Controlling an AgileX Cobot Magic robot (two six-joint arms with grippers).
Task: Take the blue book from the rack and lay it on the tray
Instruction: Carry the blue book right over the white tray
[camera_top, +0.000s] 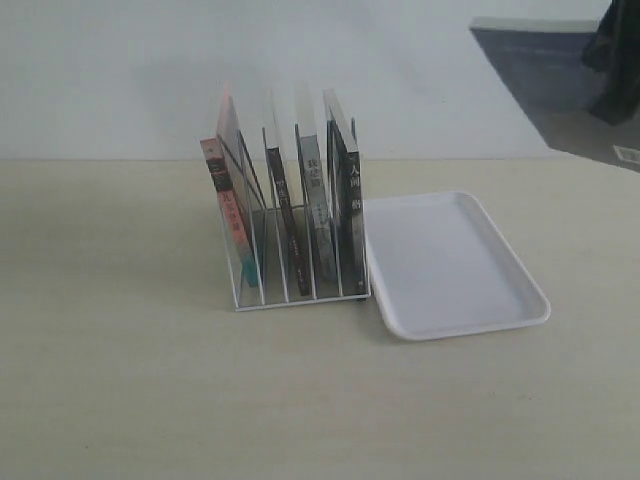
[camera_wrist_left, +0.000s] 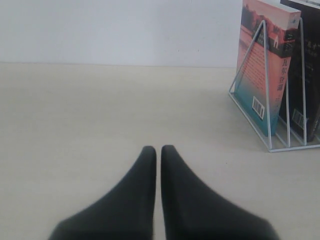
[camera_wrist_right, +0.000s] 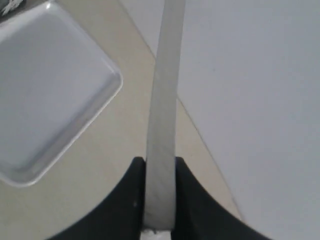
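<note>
My right gripper (camera_wrist_right: 160, 161) is shut on a thin book held edge-on above the table. The book's dark blue cover shows in the exterior view, so I take it for the blue book. The white tray (camera_wrist_right: 45, 90) lies flat on the table below and to one side of it. In the exterior view the tray (camera_top: 470, 325) sits just right of the white wire rack (camera_top: 300, 298). My left gripper (camera_wrist_left: 158, 149) is shut on nothing, low over bare table, well apart from the rack (camera_wrist_left: 270, 125). Only my right gripper appears in the exterior view.
The rack holds a pink-spined book (camera_top: 228, 205) in its left slot and three dark or grey books (camera_top: 345, 190) to the right of it. A white wall stands behind the table. My right gripper (camera_top: 612, 60) hangs at the far right.
</note>
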